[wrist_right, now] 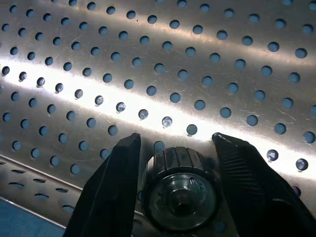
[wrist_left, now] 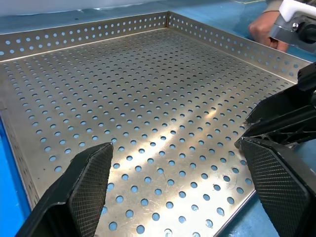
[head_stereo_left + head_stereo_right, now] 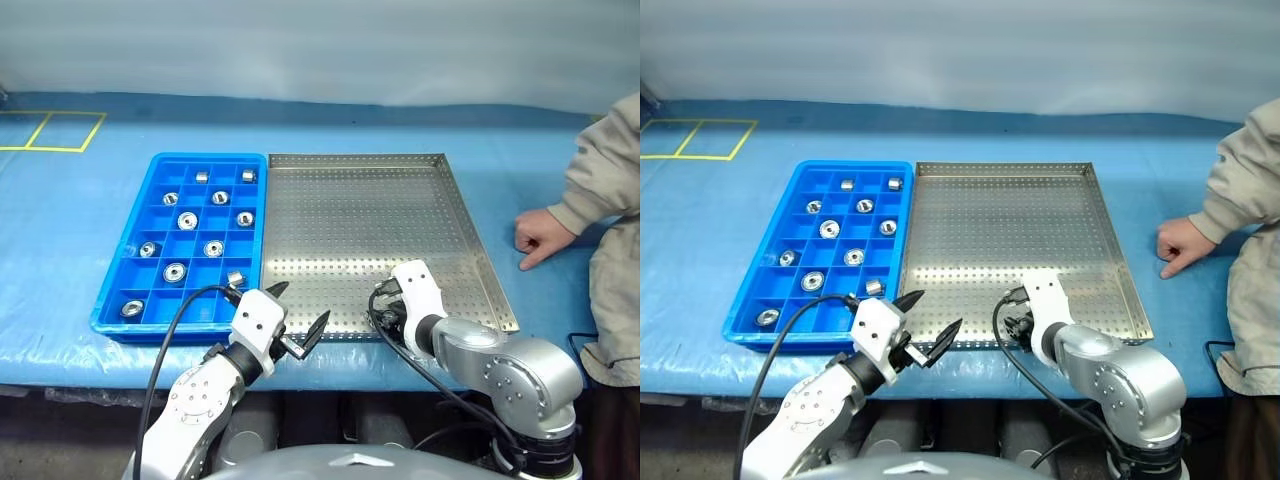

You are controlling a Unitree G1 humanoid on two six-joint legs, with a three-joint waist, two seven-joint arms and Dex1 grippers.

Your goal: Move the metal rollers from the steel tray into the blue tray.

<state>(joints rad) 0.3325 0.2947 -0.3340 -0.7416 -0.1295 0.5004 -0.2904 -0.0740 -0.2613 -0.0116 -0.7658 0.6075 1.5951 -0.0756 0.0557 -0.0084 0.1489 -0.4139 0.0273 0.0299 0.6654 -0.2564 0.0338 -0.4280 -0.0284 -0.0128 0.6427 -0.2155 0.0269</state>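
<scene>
A: Right gripper (image 1: 175,173) first, closest thing in its wrist view. Fingers stand on either side of one metal roller (image 1: 180,190) on the steel tray (image 3: 440,215), close by the near rim. Jaws about half closed. Small gaps seem to show beside the roller, so I can't tell if it's pinched yet.

B: Left gripper (image 3: 925,322)?

A: Jaws wide apart, nothing in them. Hovering over the tray's near-left corner, beside the blue tray (image 3: 115,290).

B: Where are the other rollers?

A: Ten or so already in the blue tray's compartments, one per cell, e.g. this one (image 3: 187,220). Rest of the steel tray floor looks bare, so my guess is this is the last one.

B: Risks?

A: Roller is round and smooth. If the fingers close off-centre it may squirt out or roll across the perforated floor. It's tight against the near rim too, so a fingertip could catch the wall. Weak pinch means a drop on the carry.

B: Anything in the way?

A: Left gripper sits between the right gripper and the blue tray, so a direct crossing might clip it. A person's hand (image 3: 540,238) rests on the blue table cover (image 3: 100,200) just beside the tray's right rim, clear of the route. Yellow tape marks (image 3: 60,130) far left, irrelevant.
</scene>
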